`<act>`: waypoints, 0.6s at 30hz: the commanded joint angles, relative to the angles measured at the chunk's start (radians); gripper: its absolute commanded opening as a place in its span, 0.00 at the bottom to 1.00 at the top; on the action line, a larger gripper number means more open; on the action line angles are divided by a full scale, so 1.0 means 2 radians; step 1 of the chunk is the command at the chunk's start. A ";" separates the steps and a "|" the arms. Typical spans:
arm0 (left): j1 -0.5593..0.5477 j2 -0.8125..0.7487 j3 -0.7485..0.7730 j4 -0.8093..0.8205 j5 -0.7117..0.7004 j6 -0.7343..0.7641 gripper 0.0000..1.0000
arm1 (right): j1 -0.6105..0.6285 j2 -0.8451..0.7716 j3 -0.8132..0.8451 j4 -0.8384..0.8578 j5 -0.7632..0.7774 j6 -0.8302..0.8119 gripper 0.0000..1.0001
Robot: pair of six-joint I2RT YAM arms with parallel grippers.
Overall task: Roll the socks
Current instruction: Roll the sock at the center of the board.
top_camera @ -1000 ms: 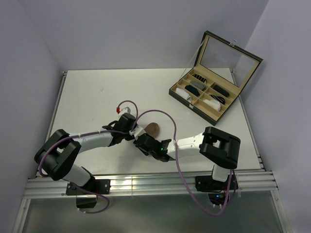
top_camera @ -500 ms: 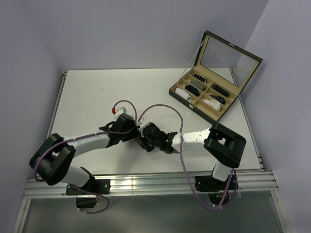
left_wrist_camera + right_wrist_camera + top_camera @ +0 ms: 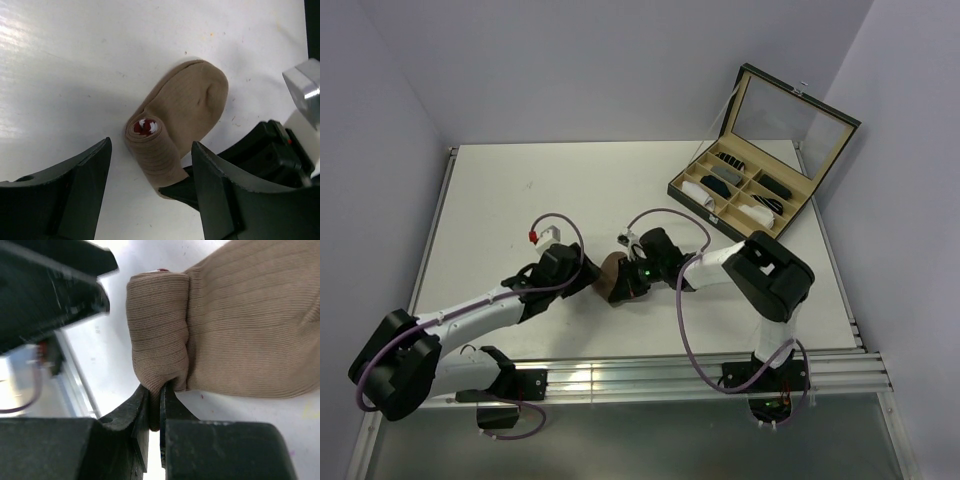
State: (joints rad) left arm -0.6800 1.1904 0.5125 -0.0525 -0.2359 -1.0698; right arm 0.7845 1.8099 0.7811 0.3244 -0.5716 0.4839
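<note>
A tan-brown sock (image 3: 610, 274) lies on the white table near the front middle, partly rolled from its cuff. In the left wrist view the roll (image 3: 152, 152) shows a red-and-white core, and the flat toe part (image 3: 192, 102) extends beyond it. My left gripper (image 3: 151, 145) is open, with its fingers astride the roll's near end and not touching it. My right gripper (image 3: 155, 397) is shut on the end of the roll (image 3: 160, 330), pinching a fold of fabric. From above, both grippers meet at the sock, the left gripper (image 3: 582, 284) from the left and the right gripper (image 3: 625, 282) from the right.
An open wooden box (image 3: 692, 192) with a glass lid stands at the back right, its compartments holding small sock rolls. A metal rail (image 3: 620, 375) runs along the table's front edge. Walls close in the left, back and right.
My left gripper has opened, let go of the roll and drawn back to the left. My right gripper has shut on the roll's end.
</note>
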 commanded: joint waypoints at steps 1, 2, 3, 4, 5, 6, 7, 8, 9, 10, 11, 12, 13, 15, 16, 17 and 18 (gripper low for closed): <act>0.001 0.005 -0.017 0.041 0.021 -0.017 0.69 | -0.016 0.041 -0.006 0.016 -0.088 0.048 0.00; 0.001 0.011 -0.020 0.045 0.022 -0.019 0.68 | -0.023 0.045 -0.004 0.019 -0.099 0.058 0.00; 0.001 0.016 -0.020 0.046 0.023 -0.020 0.67 | -0.026 0.048 -0.001 0.021 -0.104 0.060 0.00; 0.001 0.024 -0.021 0.048 0.020 -0.020 0.66 | -0.029 0.054 0.004 0.016 -0.107 0.060 0.00; 0.001 0.029 -0.022 0.051 0.018 -0.022 0.66 | -0.032 0.056 0.011 0.004 -0.110 0.058 0.00; 0.001 0.034 -0.022 0.052 0.018 -0.023 0.66 | -0.033 0.058 0.015 -0.002 -0.111 0.056 0.00; 0.001 0.042 -0.023 0.058 0.015 -0.023 0.66 | -0.033 0.059 0.021 -0.011 -0.109 0.052 0.00; 0.001 0.047 -0.024 0.061 0.013 -0.028 0.65 | -0.033 0.060 0.028 -0.026 -0.108 0.046 0.00; 0.001 0.051 -0.025 0.064 0.010 -0.031 0.64 | -0.033 0.061 0.032 -0.031 -0.107 0.043 0.00; 0.001 0.057 -0.026 0.068 0.008 -0.033 0.64 | -0.033 0.062 0.034 -0.036 -0.107 0.039 0.00; 0.001 0.060 -0.026 0.069 0.003 -0.038 0.64 | -0.033 0.064 0.039 -0.044 -0.108 0.038 0.00; 0.001 0.063 -0.026 0.070 0.001 -0.040 0.62 | -0.033 0.065 0.041 -0.046 -0.108 0.038 0.00; 0.001 0.067 -0.027 0.071 -0.002 -0.042 0.60 | -0.034 0.065 0.043 -0.047 -0.108 0.040 0.00; 0.001 0.071 -0.028 0.065 -0.008 -0.050 0.55 | -0.034 0.066 0.044 -0.049 -0.109 0.039 0.00; 0.001 0.075 -0.030 0.064 -0.009 -0.052 0.53 | -0.034 0.065 0.043 -0.046 -0.111 0.041 0.00; 0.001 0.077 -0.032 0.061 -0.010 -0.057 0.50 | -0.034 0.065 0.043 -0.046 -0.112 0.042 0.00; 0.001 0.079 -0.033 0.063 -0.010 -0.059 0.42 | -0.034 0.063 0.044 -0.047 -0.113 0.042 0.00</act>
State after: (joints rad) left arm -0.6800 1.3293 0.4656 0.0734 -0.2153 -1.1622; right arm 0.7143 1.9160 0.8581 0.3050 -0.7956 0.5789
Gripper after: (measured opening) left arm 0.454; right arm 0.124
